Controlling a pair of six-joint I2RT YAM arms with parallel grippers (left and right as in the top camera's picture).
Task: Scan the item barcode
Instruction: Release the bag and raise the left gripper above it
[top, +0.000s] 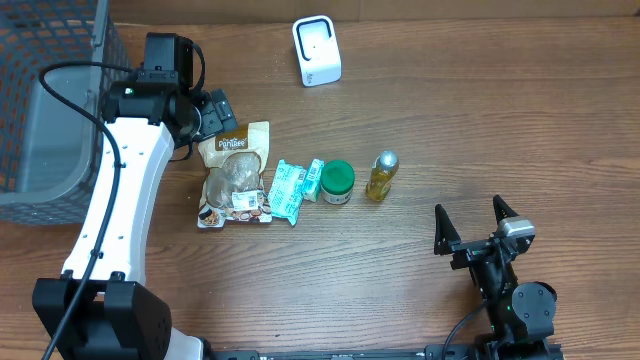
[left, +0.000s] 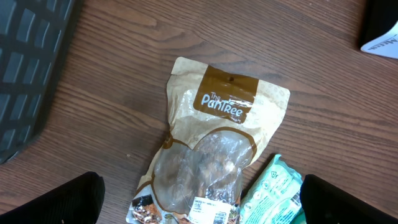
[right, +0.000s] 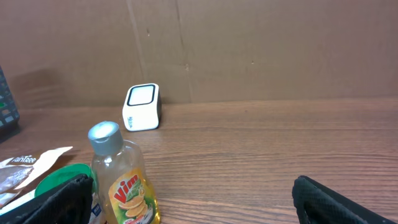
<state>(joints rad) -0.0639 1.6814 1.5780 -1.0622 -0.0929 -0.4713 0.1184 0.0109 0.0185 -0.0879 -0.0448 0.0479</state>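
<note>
We judge the task to be at its opening step: nothing is picked up yet, and the left tool (left: 200, 203) hangs over the snack pouch (left: 214, 140) with its jaws spread wide, one finger showing at each lower corner of the left wrist view and the pouch lying between them on the bench (top: 450, 120). The right tool (top: 472, 222) stands apart near the front edge, jaws equally wide and holding nothing. The pouch lies flat at the left end of a row of goods, touching or slightly overlapping a teal packet (top: 289, 189); further along come a green-lidded tub (top: 338, 182) and a yellow bottle (right: 124, 183). The white scanner (top: 317, 50) stands well apart at the back of the bench, and a grey mesh basket (top: 50, 100) sits at the left. The next move, as we read it, calls for lowering onto the pouch, closing across it, and carrying it to the scanner with the code turned towards its window. The brown panel on the pouch reads "The PanTree", and the bottle's label reads "Vim". A small white sticker (left: 208, 208) at the pouch's lower edge may carry the barcode, though it is too small for us to be sure.
</note>
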